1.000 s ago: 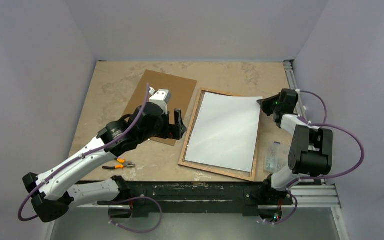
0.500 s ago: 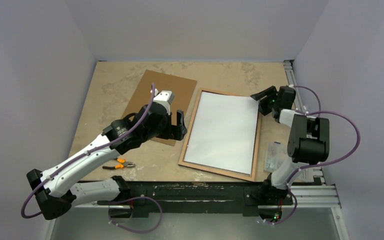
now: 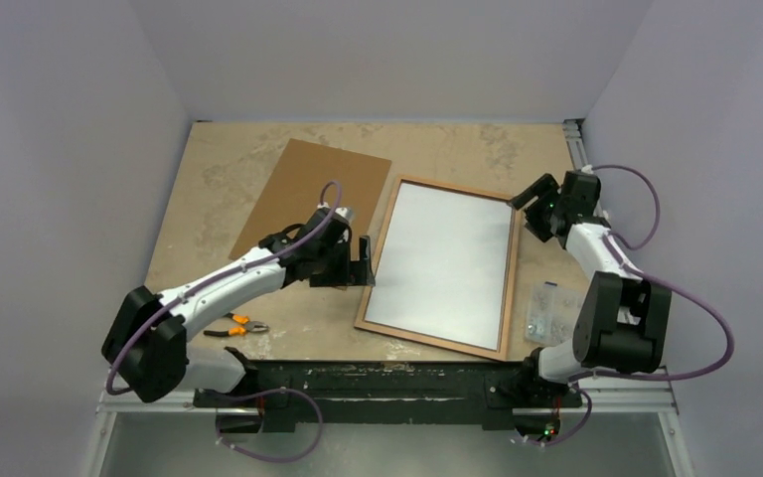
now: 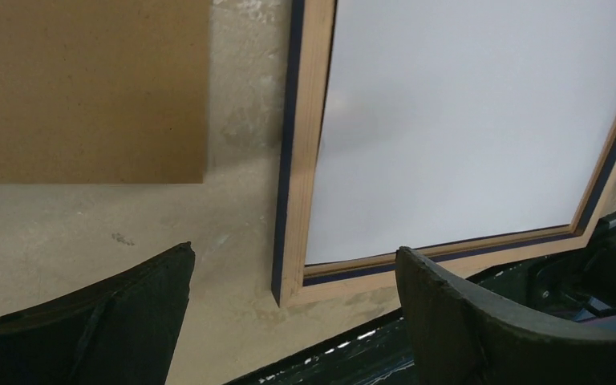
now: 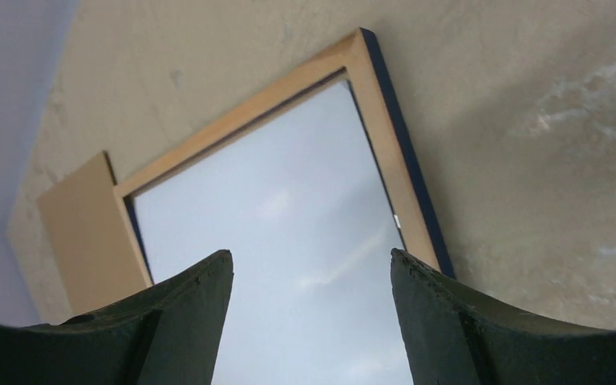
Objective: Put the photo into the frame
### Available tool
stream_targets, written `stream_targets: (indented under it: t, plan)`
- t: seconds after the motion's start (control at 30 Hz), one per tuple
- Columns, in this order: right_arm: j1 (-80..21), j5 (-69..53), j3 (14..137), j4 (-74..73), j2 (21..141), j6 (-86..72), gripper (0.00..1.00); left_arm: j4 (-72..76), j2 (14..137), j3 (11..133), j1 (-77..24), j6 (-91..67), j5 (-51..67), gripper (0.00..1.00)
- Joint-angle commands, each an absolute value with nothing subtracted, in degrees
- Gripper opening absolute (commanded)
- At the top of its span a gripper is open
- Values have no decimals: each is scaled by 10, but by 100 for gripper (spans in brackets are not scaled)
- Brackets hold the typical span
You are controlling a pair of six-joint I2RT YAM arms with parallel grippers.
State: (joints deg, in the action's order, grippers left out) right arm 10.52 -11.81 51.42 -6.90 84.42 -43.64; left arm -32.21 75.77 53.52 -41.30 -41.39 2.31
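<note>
Counted: one photo (image 3: 444,263), blank white back upward, printed face turned down and hidden. Lies flat inside the rails of one frame (image 3: 429,339), itself back-up on the table (image 3: 209,169), right of centre, between the two arms. Shows wood-brown on the rails, with dark blue only as a thin line along the edges in the wrist views. Cannot tell whether a pane sits under the sheet. Loses the frame's far end off the top of the left wrist view, and its near end behind the fingers in the right wrist view.

Just beside the frame's left rail, towards the near corner: left gripper (image 3: 363,260), fingers spread wide, grasping nothing. Not touching the rail. Off the far right corner: right gripper (image 3: 534,209), likewise released and empty, apart from the frame.

Further out, left of the frame: one plain brown backing board (image 3: 308,194), lying flat, near corner hidden under the left arm. Near the front edge, close by that arm: one pair of orange-handled pliers (image 3: 238,326). Right of the frame: one small clear box (image 3: 546,310), contents too small to make out.
</note>
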Motion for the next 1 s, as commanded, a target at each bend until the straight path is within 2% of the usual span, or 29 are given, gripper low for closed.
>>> stream_targets:
  t: [0.0, 0.23, 0.5, 0.83, 0.97]
  plan:
    - [107, -58, 494, -171, 827, -365, 71, -191, 790, 483, -385, -439, 112, 92]
    - [106, -68, 519, -197, 919, -338, 70, -44, 883, 426, -385, -477, 180, 89]
    - [75, -124, 570, -185, 986, -343, 70, 68, 886, 380, -391, -519, 220, 86]
    - [43, -123, 649, -202, 1032, -351, 69, 60, 898, 422, -393, -520, 238, 84]
    - [43, -94, 662, -224, 1011, -330, 71, -33, 859, 439, -392, -482, 178, 88]
